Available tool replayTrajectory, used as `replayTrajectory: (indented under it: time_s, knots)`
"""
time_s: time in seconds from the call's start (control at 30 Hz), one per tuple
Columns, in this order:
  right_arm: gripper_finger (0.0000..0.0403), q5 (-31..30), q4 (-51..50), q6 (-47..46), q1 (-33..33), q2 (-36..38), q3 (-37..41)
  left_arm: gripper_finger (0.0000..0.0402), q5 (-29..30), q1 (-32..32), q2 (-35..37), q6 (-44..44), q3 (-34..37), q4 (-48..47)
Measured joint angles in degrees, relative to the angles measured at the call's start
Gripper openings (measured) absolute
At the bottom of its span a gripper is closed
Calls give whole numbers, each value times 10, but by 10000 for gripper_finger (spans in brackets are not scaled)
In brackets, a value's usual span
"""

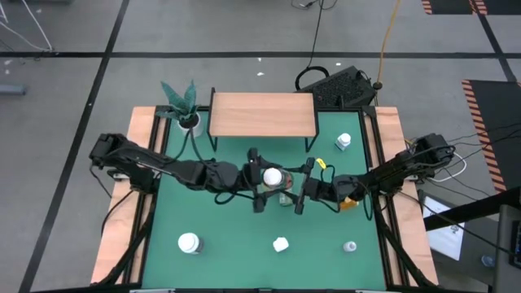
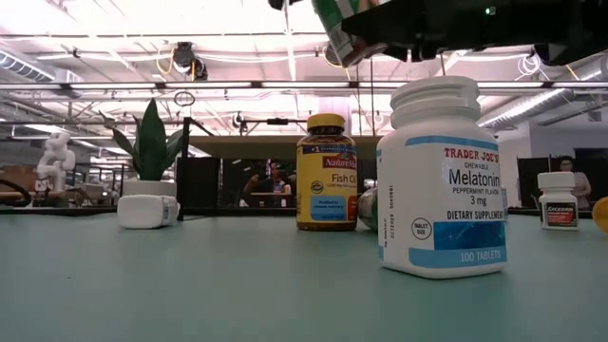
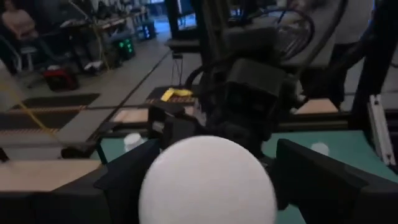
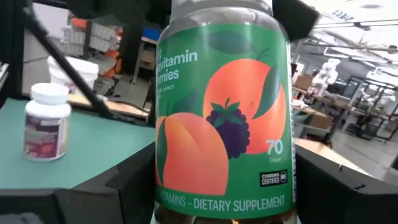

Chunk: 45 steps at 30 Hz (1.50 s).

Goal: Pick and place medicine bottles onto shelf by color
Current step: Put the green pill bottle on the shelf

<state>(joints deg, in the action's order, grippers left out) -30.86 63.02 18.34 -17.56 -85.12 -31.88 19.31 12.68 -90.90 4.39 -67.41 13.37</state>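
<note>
A green medicine bottle (image 4: 224, 118) with a white cap (image 3: 208, 180) hangs above the middle of the table (image 1: 236, 236), between my two grippers. My right gripper (image 1: 298, 195) comes from the right and is shut on the bottle's body. My left gripper (image 1: 262, 179) comes from the left, open, with one finger on each side of the cap. The shelf (image 1: 262, 114) stands at the far edge with nothing on it. Other medicine bottles stand on the table: a white Melatonin one (image 2: 442, 176), an amber one with a yellow cap (image 2: 326, 171) and a small white one (image 1: 343, 142). My right gripper pinches the green bottle's labelled body (image 4: 166, 190), low on the label, between its two fingers. The fingers come about level from the table's right and lie across the bottle. The bottle (image 2: 337, 28) is lifted clear of the table and tilted. My left gripper: I cannot tell whether its fingers (image 3: 118, 180) touch the cap.
A white pot with a green plant (image 1: 187, 118) stands left of the shelf. A white jar (image 1: 189, 242) and a small bottle (image 1: 350, 246) are near the front edge. An orange thing (image 1: 348, 203) lies under my right arm. Wooden borders run along the table's sides.
</note>
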Motion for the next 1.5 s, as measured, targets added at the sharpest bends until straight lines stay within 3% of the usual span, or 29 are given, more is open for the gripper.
replayTrajectory:
  time_s: [0.4,0.9,1.1,1.27,1.4,1.5]
  knots:
    - [282,-68,22,36,-15,0,-1,257,102,24,2,-3,1,20]
    - [284,-84,39,38,-20,0,-1,242,105,15,3,-10,43,109]
    - [319,-85,22,38,-16,0,-1,239,103,11,3,-7,43,101]
    - [358,-129,22,60,-18,2,-1,243,105,5,22,4,42,52]
    - [372,-191,21,100,-33,5,-1,238,97,-19,66,-2,42,-44]
    - [374,-205,22,99,-42,7,-2,237,92,-44,102,-15,42,-111]
